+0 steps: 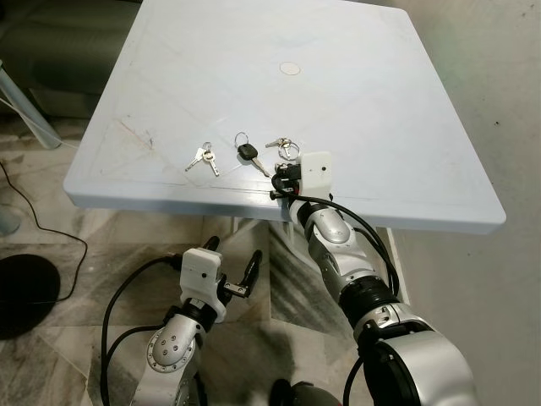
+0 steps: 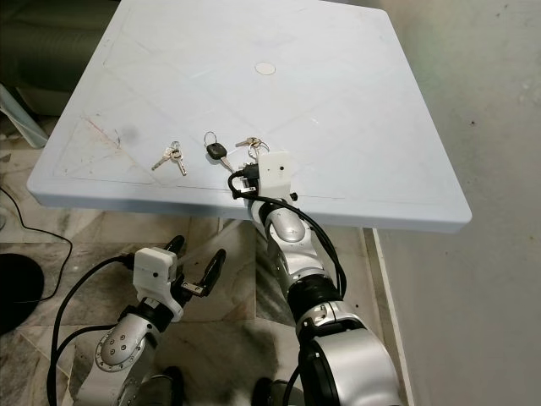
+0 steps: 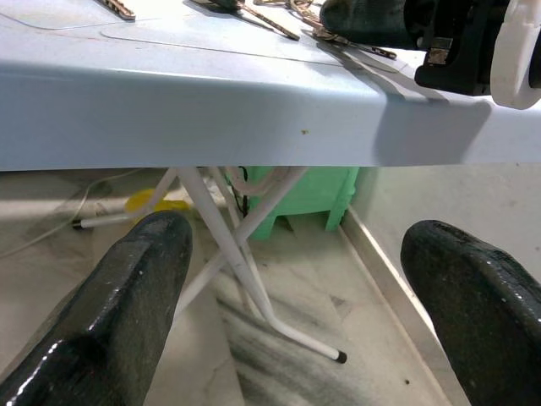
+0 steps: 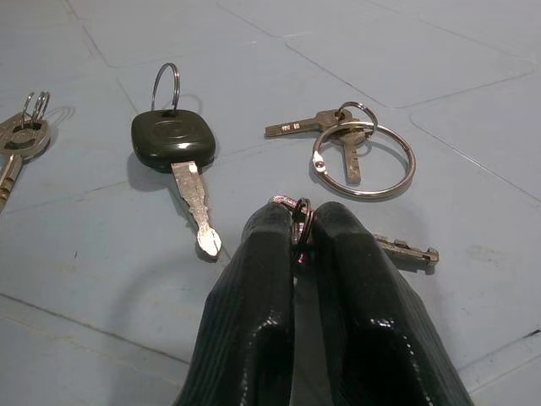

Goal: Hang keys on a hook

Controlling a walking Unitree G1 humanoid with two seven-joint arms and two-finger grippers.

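Pale blue table (image 1: 380,110) is seen at centre of the left eye view, where the right gripper (image 1: 286,179) reaches the keys (image 1: 283,148). Lower left, the left gripper (image 1: 232,258) is spread, idle. In the right wrist view, a small key ring (image 4: 301,222) is pinched at centre; grasping is judged underway, and lifting toward a hook comes next.

Readable markings: none legible.
Small stamped marks sit on the blade of one silver key (image 4: 296,127) by the large ring, too small and blurred to read. The black-headed key (image 4: 173,142) carries no visible logo on its head. The light blue table (image 1: 380,127) bears only scuffs and moulded lines, no lettering. White wrist housings show no printed label.
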